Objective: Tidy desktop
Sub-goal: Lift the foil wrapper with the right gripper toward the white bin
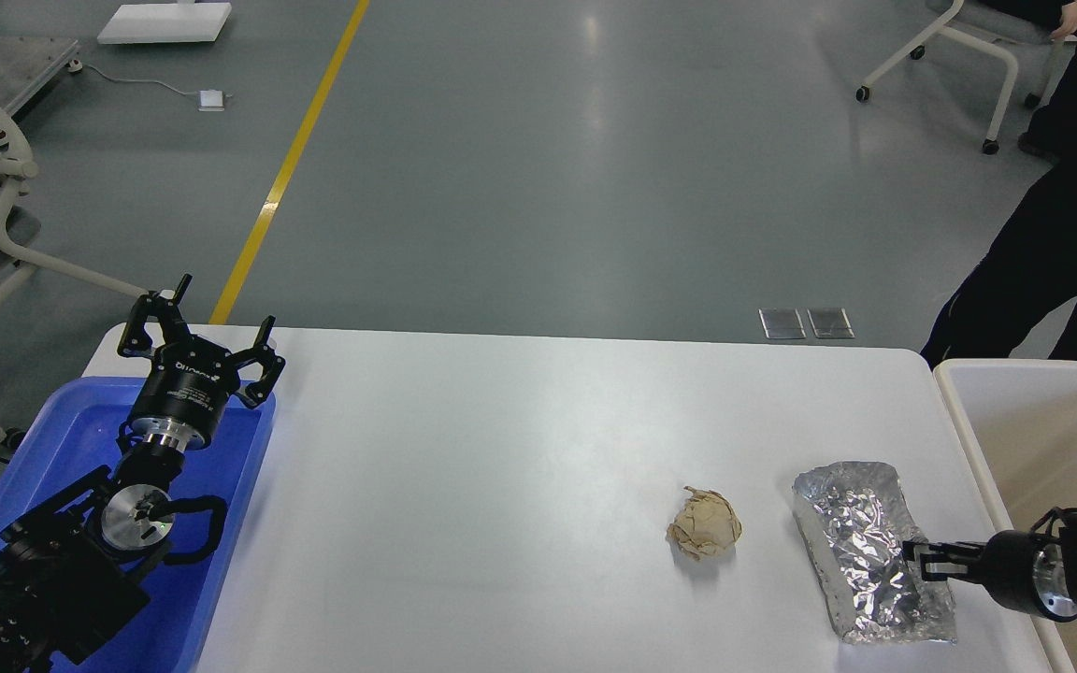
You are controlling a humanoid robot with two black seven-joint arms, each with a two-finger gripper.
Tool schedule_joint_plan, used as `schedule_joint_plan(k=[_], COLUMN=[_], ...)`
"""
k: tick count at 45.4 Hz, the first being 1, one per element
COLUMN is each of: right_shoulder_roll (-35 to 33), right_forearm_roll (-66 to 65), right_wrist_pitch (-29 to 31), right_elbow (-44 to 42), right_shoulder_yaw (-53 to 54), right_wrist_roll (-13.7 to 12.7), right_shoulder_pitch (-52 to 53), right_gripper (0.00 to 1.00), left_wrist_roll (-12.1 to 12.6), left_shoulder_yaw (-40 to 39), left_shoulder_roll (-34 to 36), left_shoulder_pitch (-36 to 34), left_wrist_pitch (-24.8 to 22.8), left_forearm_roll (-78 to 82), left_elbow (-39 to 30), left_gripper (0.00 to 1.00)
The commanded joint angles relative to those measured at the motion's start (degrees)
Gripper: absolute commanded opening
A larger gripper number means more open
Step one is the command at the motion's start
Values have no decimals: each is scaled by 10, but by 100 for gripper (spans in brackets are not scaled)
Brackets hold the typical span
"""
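Since the job is to tidy, what matters is the two bits of litter on the right half of the desktop (501, 449): a crumpled paper ball (705, 524) and, just beside it toward the right edge, a crushed foil pack (866, 547). Both lie close to the bin (954, 411) that stands against the desktop's right end, which I judge to be where rubbish belongs, so the right gripper (917, 558) is well placed to serve it. That gripper comes in low from the right and sits at the foil's near right edge, fingers reaching onto the crinkled surface; they are dark and seen nearly end-on, so whether they are pinching the foil or merely touching it I cannot tell. The foil's long axis runs from the far left toward the near right, angled slightly off the desktop's side edge, with its nearer end pointing at the front right corner. The left gripper (211, 341) hangs above the far end of the blue tray (239, 523) at the desktop's left, fingers spread wide and holding nothing, seemingly parked out of the way. The desktop itself fills the lower middle of the view, its long axis running left to right between tray and bin.
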Motion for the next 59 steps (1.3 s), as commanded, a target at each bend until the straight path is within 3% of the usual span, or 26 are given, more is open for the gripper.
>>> schedule_joint_plan(k=[1, 23, 42, 59], right_shoulder_roll=[-4, -120, -267, -279], right_forearm_roll=[57, 135, 136, 136], right_wrist_pitch=[3, 122, 298, 321], right_elbow=[10, 60, 132, 125], right_shoulder_yaw=[3, 5, 13, 14], right_wrist_roll=[9, 99, 100, 100], right_shoulder_pitch=[25, 187, 363, 379], right_gripper=[0, 0, 0, 0], left_wrist_roll=[0, 0, 0, 0], left_shoulder_yaw=[0, 0, 0, 0], left_shoulder_roll=[0, 0, 0, 0], left_shoulder_pitch=[0, 0, 0, 0], left_wrist_pitch=[0, 0, 0, 0], left_forearm_roll=[0, 0, 0, 0], left_elbow=[0, 0, 0, 0], left_gripper=[100, 100, 100, 100])
